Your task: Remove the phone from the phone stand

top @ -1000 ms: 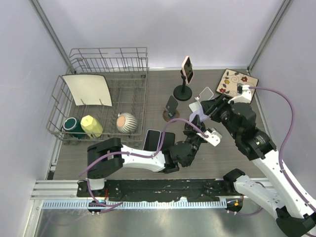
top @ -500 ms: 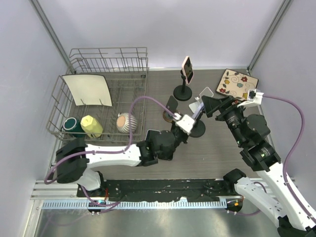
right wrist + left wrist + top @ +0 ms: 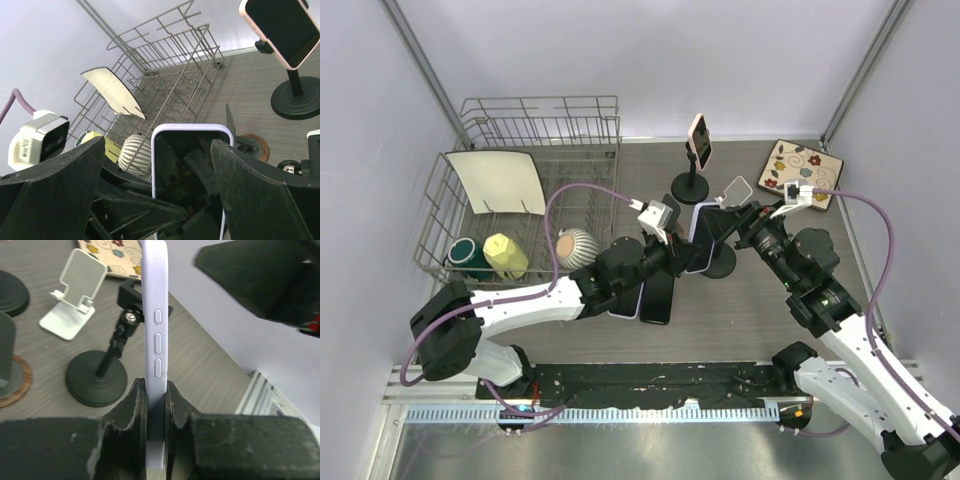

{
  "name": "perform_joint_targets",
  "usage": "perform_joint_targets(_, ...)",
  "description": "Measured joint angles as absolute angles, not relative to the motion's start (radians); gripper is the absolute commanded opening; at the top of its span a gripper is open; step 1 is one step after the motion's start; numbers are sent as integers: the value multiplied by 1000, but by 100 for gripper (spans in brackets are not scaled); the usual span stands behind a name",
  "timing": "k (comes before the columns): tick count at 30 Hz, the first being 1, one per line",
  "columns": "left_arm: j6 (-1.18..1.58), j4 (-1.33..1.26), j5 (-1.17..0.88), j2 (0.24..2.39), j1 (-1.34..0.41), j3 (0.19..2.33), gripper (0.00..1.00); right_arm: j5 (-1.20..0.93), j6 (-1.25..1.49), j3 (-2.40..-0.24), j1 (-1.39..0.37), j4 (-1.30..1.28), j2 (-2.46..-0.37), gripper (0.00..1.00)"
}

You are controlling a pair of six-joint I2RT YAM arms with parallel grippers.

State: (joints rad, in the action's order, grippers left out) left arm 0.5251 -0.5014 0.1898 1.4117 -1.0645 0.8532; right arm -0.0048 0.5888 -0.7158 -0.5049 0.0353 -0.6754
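Note:
The phone (image 3: 701,232) has a lavender case and stands upright at the table's middle. My left gripper (image 3: 682,252) is shut on its lower edge; the left wrist view shows the phone (image 3: 155,340) pinched edge-on between the gripper's (image 3: 155,390) pads. The black phone stand (image 3: 97,377) has a round base, and its clamp sits just behind the phone; I cannot tell whether they touch. My right gripper (image 3: 728,222) is open, with a finger on either side of the phone (image 3: 190,170), not touching it.
A pink phone (image 3: 699,140) sits on a second black stand at the back. A white folding stand (image 3: 738,188) and a floral tile (image 3: 803,172) are at the back right. Two phones (image 3: 658,297) lie flat on the table. A dish rack (image 3: 525,190) stands at the left.
My left arm has moved slightly down and left with the lavender phone, still shut on it. My right arm has reached in and turned toward the phone.

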Motion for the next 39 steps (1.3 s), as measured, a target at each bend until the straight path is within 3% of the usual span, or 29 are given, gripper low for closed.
perform_joint_targets(39,601,-490,93,1412,-1060,837,0,13,559,-713,-554,-107,-823,90)
